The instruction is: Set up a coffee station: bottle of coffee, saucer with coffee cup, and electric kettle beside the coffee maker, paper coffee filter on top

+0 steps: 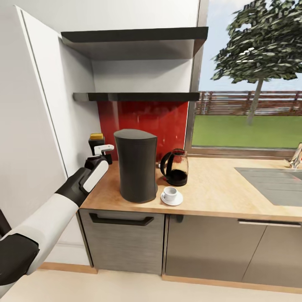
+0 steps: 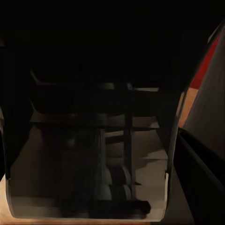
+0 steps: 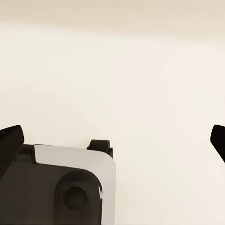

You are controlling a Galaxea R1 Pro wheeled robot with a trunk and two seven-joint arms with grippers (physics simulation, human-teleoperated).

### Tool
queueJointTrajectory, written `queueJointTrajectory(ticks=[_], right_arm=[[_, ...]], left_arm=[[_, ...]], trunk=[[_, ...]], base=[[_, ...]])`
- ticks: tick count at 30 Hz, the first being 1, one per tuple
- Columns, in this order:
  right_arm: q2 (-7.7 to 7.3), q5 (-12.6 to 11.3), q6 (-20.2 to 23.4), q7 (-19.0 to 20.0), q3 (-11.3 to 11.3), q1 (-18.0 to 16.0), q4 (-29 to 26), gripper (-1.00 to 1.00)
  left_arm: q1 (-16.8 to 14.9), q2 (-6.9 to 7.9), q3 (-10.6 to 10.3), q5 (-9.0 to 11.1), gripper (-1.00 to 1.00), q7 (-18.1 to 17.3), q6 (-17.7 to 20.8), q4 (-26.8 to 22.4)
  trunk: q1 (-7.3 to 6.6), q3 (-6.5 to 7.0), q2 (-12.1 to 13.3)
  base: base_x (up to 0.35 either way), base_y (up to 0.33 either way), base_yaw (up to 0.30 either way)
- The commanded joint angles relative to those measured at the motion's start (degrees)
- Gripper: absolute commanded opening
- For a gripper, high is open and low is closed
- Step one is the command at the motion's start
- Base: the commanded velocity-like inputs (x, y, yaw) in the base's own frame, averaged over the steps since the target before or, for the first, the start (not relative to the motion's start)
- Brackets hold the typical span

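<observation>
Currently left gripper clamped around bottle of coffee at kitchen countertop left end, beside coffee maker. Right gripper fingers spread, holding nothing, above pale floor.

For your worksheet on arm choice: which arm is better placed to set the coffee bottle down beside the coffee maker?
Left. Its claw is at the bottle, just left of the coffee maker over the counter. The right claw faces bare floor.
</observation>
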Motion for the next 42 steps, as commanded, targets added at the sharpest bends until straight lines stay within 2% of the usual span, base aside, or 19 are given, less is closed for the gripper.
queueJointTrajectory(ticks=[1,8,22,26,28,32,35,42], right_arm=[[0.01,0.4,-0.2,0.3,-0.5,0.0,-0.1,1.00],[0.01,0.4,-0.2,0.3,-0.5,-0.1,-0.1,1.00],[0.01,0.4,-0.2,0.3,-0.5,0.0,-0.1,1.00],[0.01,0.4,-0.2,0.3,-0.5,-0.1,-0.1,1.00],[0.01,0.4,-0.2,0.3,-0.5,-0.1,-0.1,1.00],[0.01,0.4,-0.2,0.3,-0.5,0.0,-0.1,1.00],[0.01,0.4,-0.2,0.3,-0.5,0.0,-0.1,1.00],[0.01,0.4,-0.2,0.3,-0.5,0.0,-0.1,1.00]], left_arm=[[-0.1,0.08,-0.3,0.4,-1.00,0.5,0.0,-0.1],[0.0,0.07,-1.0,0.5,-1.00,0.5,-0.1,-0.1],[0.6,0.07,-1.1,0.6,-1.00,0.5,-0.2,1.4],[0.6,0.07,-1.2,0.8,-1.00,0.4,-2.5,1.9],[0.6,0.07,-2.4,0.8,-1.00,0.4,-3.2,2.4],[0.8,0.00,-3.1,0.8,-1.00,-0.3,-4.4,4.2],[0.8,-0.10,-3.1,0.8,-1.00,-1.4,-4.6,4.4],[0.9,-0.23,-3.2,0.8,-1.00,-1.7,-4.6,4.4]], trunk=[[0.23,-0.26,-0.5],[1.77,-1.52,-3.3],[4.84,-4.03,-8.9],[5.72,-4.75,-10.5],[6.16,-5.11,-11.3],[7.04,-5.83,-12.9],[7.70,-6.37,-14.1],[9.24,-7.62,-16.9]], base=[[0.000,0.000,0.000],[0.000,0.000,0.000],[0.000,0.000,0.000],[0.000,0.000,0.000],[0.000,0.000,0.000],[0.000,0.000,0.000],[0.000,0.000,0.000],[0.000,0.000,0.000]])
